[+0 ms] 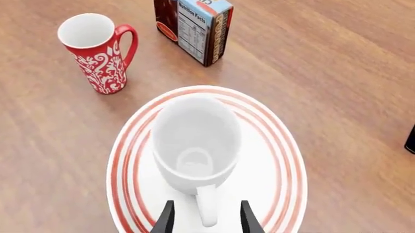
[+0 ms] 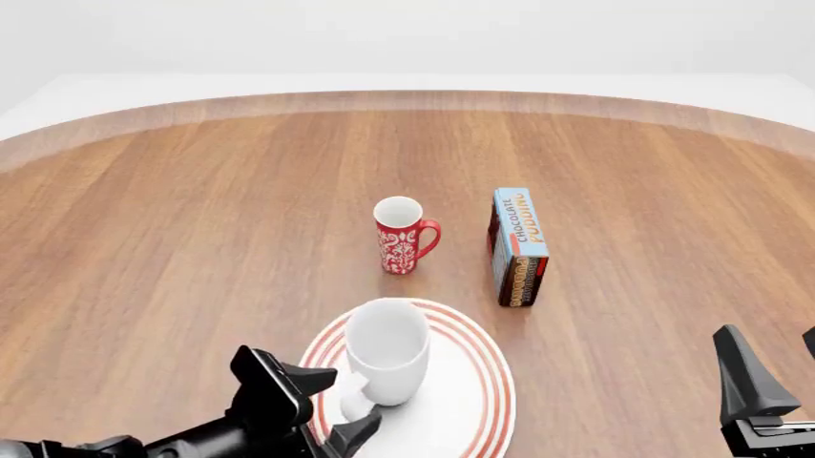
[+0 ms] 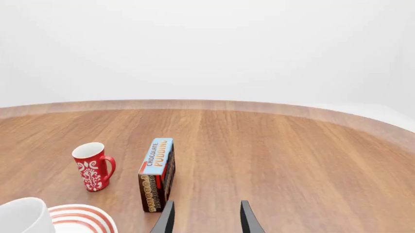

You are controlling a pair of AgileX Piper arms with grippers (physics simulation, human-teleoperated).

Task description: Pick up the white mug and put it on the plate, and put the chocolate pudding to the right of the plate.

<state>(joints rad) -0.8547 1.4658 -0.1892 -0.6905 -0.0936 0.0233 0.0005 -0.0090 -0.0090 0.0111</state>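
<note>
The white mug [image 2: 386,348] stands upright on the plate [image 2: 484,405], a red-ringed plate near the table's front edge. My left gripper [image 1: 207,219] is open, and its fingers straddle the mug's handle [image 1: 207,206] with a gap on each side. In the front view the left gripper [image 2: 340,405] sits at the mug's near left. The chocolate pudding [image 2: 520,248] stands on edge beyond the plate and a little to its right, apart from it. My right gripper [image 3: 207,221] is open and empty. It hovers low at the front right [image 2: 770,377], well short of the pudding [image 3: 157,174].
A red mug with white pattern [image 2: 403,235] stands upright just left of the pudding, beyond the plate. The round wooden table's far rim [image 2: 407,100] curves across the back.
</note>
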